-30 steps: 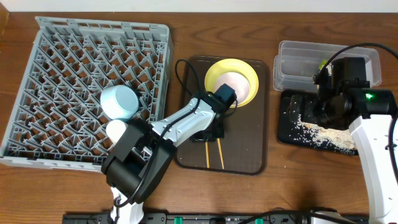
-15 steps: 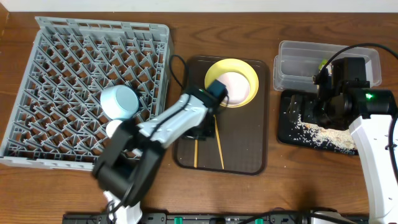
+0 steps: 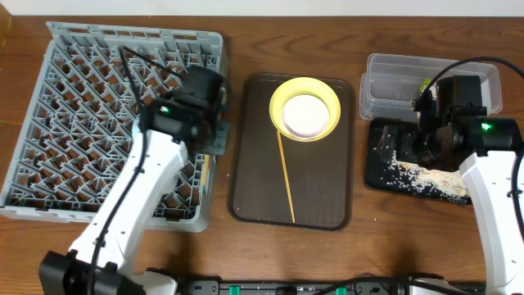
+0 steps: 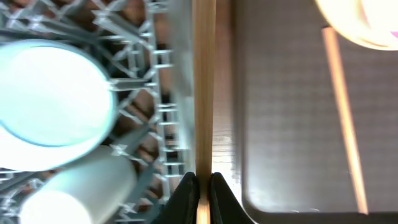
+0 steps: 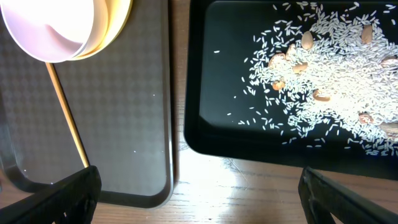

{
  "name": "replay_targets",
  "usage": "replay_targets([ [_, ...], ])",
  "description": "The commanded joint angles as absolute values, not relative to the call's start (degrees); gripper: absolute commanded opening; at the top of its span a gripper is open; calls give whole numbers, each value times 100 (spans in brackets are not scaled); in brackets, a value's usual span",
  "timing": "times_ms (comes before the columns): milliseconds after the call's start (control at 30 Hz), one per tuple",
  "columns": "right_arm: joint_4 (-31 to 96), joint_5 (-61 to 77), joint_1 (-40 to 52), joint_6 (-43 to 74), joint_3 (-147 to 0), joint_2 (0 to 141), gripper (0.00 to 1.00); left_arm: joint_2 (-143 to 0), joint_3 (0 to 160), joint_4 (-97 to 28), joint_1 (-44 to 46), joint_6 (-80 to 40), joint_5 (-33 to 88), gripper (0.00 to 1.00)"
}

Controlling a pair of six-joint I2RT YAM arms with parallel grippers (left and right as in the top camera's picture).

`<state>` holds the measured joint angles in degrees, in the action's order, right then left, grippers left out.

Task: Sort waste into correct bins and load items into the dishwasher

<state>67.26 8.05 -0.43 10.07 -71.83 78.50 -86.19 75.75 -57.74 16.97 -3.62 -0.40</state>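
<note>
My left gripper (image 4: 204,180) is shut on one wooden chopstick (image 4: 204,81) and holds it over the right edge of the grey dish rack (image 3: 82,98); in the overhead view the gripper (image 3: 214,138) is at that edge. A light blue bowl (image 4: 50,93) and a white bowl (image 4: 74,190) sit in the rack just left of it. The other chopstick (image 3: 286,176) lies on the brown tray (image 3: 254,164) below the yellow plate (image 3: 304,108). My right gripper (image 5: 205,193) is open and empty above the gap between the brown tray and the black tray (image 3: 385,176), which holds rice crumbs (image 5: 323,68).
The clear tub (image 3: 385,86) stands behind the black tray, with a bit of green wrapper (image 3: 425,82) showing beside my right arm. The right arm covers much of the black tray in the overhead view. Bare wooden table lies in front of the trays.
My left arm has swung left from the brown tray to the rack's right edge, carrying one chopstick. The other chopstick stays on the tray. The right arm has not moved.
</note>
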Motion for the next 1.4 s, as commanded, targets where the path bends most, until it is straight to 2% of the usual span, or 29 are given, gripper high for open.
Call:
replay_targets([
  [0, 6733, 799, -80, 1022, -7242, 7778, 99, -8849, 7603, -5778, 1378, 178, -128, 8],
  [300, 6731, 799, -80, 1022, -7242, 7778, 99, -9450, 7603, -5671, 976, 189, -23, 10],
  [333, 6735, 799, -80, 1022, -7242, 7778, 99, -9491, 7603, -5671, 978, 189, -23, 17],
  [367, 6742, 799, -80, 1022, -7242, 7778, 99, -9496, 7603, -5669, 978, 189, -23, 30],
  [433, 6753, 799, -80, 1022, -7242, 7778, 99, -9476, 7612, -5673, 978, 189, -14, 31],
  [600, 6753, 797, -80, 1022, -7242, 7778, 99, -9115, 7701, -5693, 985, 30, 532, 48],
  [800, 6753, 797, -80, 1022, -7242, 7778, 99, -8766, 7710, -5651, 1271, -961, 1507, 50],
  [933, 6755, 797, -80, 1022, -7242, 7778, 99, -8884, 7623, -5544, 1835, -1789, 1494, 57],
  [1167, 6761, 799, -78, 1024, -7242, 7778, 99, -9459, 7483, -5179, 2886, -2954, 821, 57],
  [1367, 6772, 799, -78, 1022, -7242, 7778, 99, -10237, 7483, -4648, 3559, -3138, 786, 57],
])
